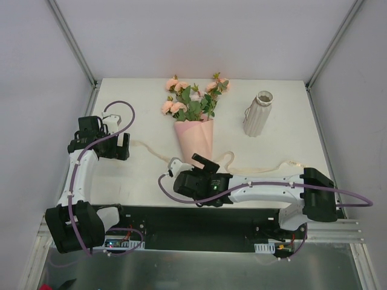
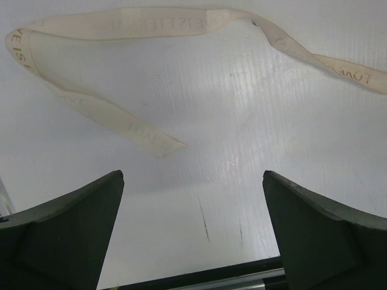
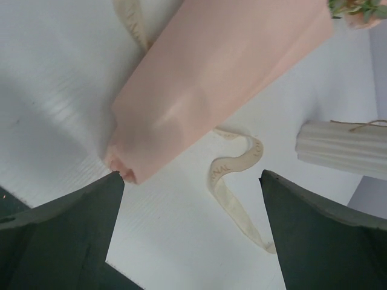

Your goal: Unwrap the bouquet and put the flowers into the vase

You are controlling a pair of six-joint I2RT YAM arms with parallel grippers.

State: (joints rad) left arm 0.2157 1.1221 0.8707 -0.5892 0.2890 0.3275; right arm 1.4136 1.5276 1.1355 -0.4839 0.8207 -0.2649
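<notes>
Your left hand (image 1: 123, 147) stands fingers apart, empty, over the white surface (image 1: 145, 109) near a loose cream printed ribbon (image 2: 91, 109). Your right hand (image 1: 191, 162), fingers likewise apart and empty, sits at the narrow end of the pale pink paper-cone bouquet of peach roses (image 1: 193, 136), lying mid-surface. The off-white ribbed ceramic vase (image 1: 258, 113) stands apart to its right.

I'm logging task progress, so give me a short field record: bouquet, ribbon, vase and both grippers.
bouquet: lying on the table, wrapped in its pink paper cone
ribbon: untied, loose, passing under the cone
vase: standing right of the bouquet, apart, no flowers inside
left gripper: open, above the ribbon
right gripper: open, by the cone's narrow tip
</notes>
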